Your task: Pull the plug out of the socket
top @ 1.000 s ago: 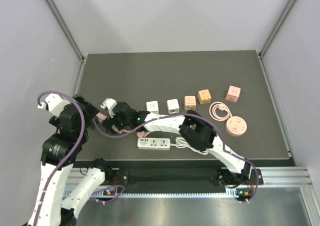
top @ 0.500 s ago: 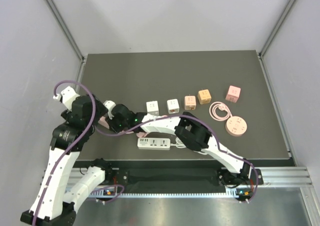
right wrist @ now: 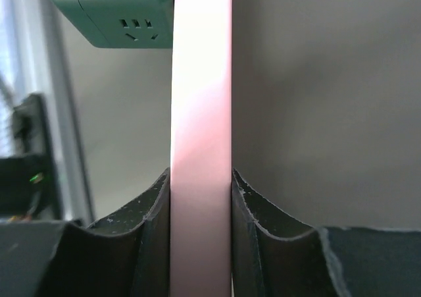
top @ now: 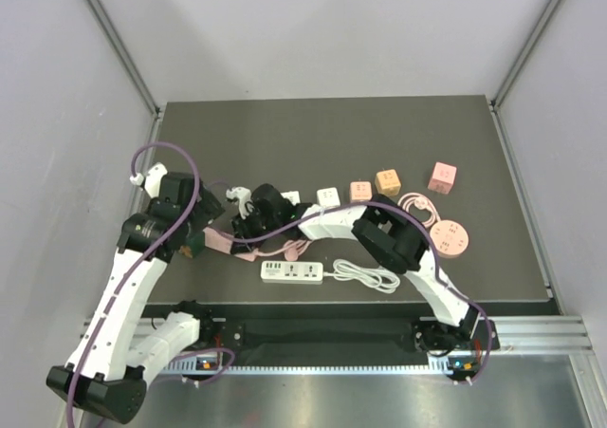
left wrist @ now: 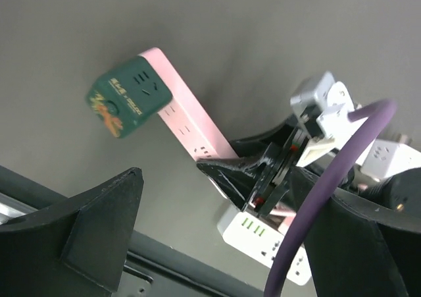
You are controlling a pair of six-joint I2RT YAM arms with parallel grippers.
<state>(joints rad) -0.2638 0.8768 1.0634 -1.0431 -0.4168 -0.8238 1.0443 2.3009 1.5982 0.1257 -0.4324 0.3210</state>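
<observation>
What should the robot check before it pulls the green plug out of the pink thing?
1. The right hand is shut on the pink power strip to hold it steady: ok.
2. The green plug cube is seated in the strip's end, ready to be pulled: ok.
3. The left hand is open wide enough for the cube: ok.
4. The left hand's fingers are on either side of the cube: not ok; the cube sits ahead of them.
5. The white power strip is out of the way: ok; it lies apart from the pink one.
6. The pink strip's cord is free of snags: cannot tell.
</observation>
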